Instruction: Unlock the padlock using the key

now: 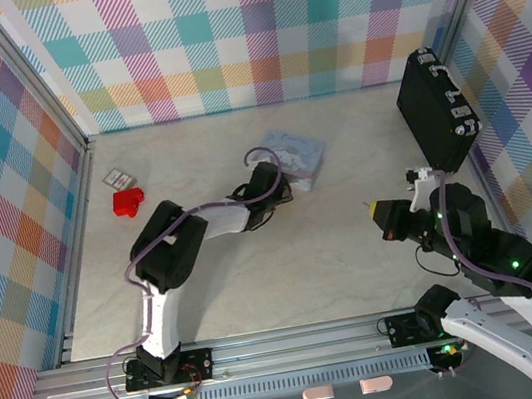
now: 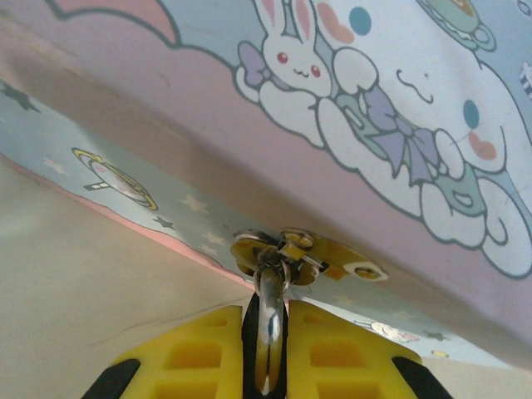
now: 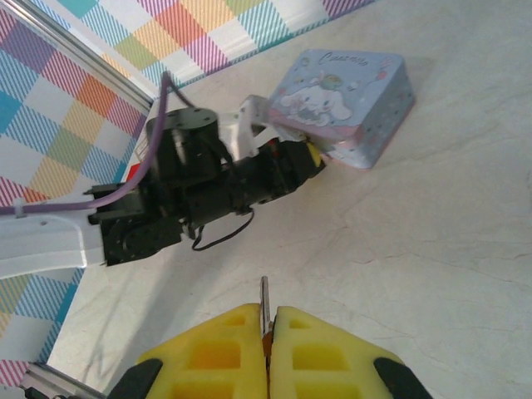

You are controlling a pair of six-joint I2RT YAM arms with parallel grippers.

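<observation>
Shiny metal padlock (image 2: 268, 324), glossy printed tin (image 2: 399, 125)

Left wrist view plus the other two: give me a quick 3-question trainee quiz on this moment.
1. True or false: the left gripper is shut on the padlock by its body, at the tin's latch.
2. The right gripper pinches: A) a coin B) the key C) nothing.
3. Fill in: in the top view, the red block lies to the ___ of the tin.
Key: 1 true; 2 B; 3 left.
</observation>
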